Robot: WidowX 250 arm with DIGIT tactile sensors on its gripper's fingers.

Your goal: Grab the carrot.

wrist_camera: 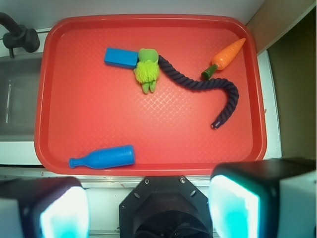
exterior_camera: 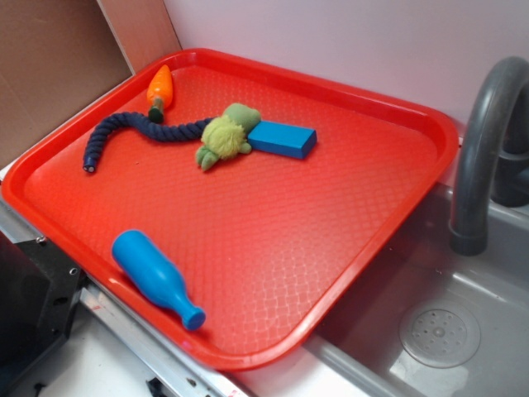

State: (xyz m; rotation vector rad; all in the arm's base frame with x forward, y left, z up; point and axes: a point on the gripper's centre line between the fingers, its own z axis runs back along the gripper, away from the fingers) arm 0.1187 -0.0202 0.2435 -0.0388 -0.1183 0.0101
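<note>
The carrot [exterior_camera: 160, 86] [wrist_camera: 228, 56] is a small orange cone with a dark green stub, lying near a corner of the red tray [exterior_camera: 248, 364] [wrist_camera: 148, 168]. Its green end touches a dark blue rope [exterior_camera: 132, 131] [wrist_camera: 208, 84]. My gripper [wrist_camera: 148, 208] hangs high above and off the tray's long edge, far from the carrot. Its two pads [wrist_camera: 64, 213] stand wide apart with nothing between them. The gripper does not show in the exterior view.
On the tray also lie a yellow-green plush toy [exterior_camera: 225, 136] [wrist_camera: 147, 69], a blue block [exterior_camera: 283, 138] [wrist_camera: 121, 57] and a blue bottle [exterior_camera: 155, 277] [wrist_camera: 103, 157]. A grey sink [exterior_camera: 446, 331] with a dark faucet [exterior_camera: 483, 141] adjoins the tray. A brown board [exterior_camera: 58, 66] stands beside the carrot's corner.
</note>
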